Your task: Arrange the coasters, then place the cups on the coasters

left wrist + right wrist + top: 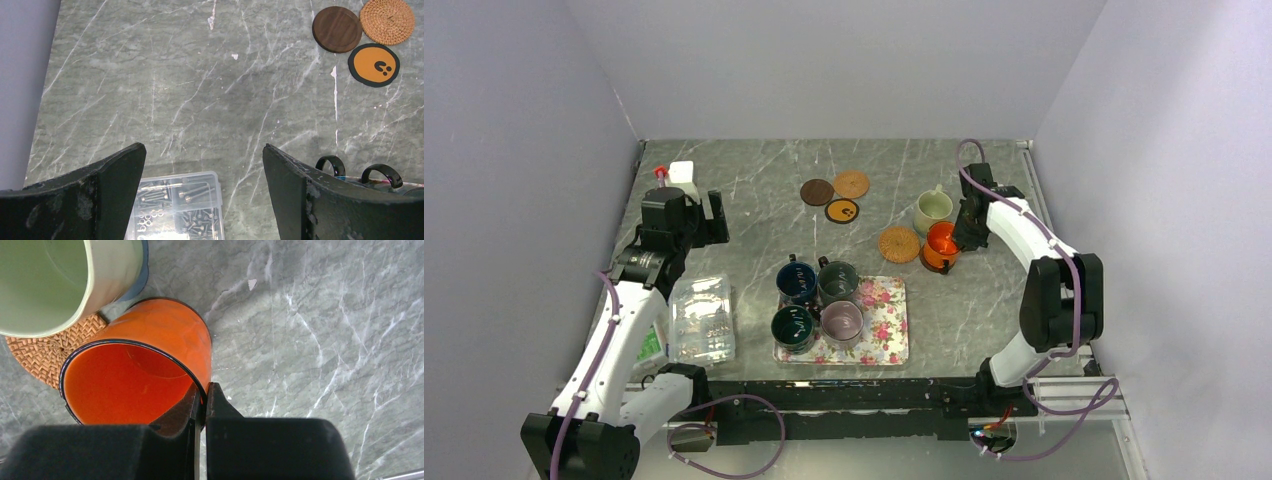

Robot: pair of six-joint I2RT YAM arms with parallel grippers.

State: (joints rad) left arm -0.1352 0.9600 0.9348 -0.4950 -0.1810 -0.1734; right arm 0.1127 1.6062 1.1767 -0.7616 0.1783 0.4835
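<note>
At far right of desk [984, 300], my right tool [204, 402] clamping orange cup [135, 365] by rim; cup sitting just right of woven coaster [45, 352]. I'm about to release it there. My left tool [202, 155] gaping, empty.

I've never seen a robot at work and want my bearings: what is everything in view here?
Coasters: six; dark brown, black-and-orange, two tan woven; far middle of table; one under the orange cup, a blue one under the cream-green cup.
Tray: one, floral, near middle.
Cups: six; navy, two dark green and mauve on the tray; cream-green and orange at right.
Plastic box: one, clear, holding screws, near left.
White container: one, far left.
Table: one, grey marbled.
Left pincer: one, black, open and empty, over the left side.
Right pincer: one, black, shut on the orange cup's rim.
</note>
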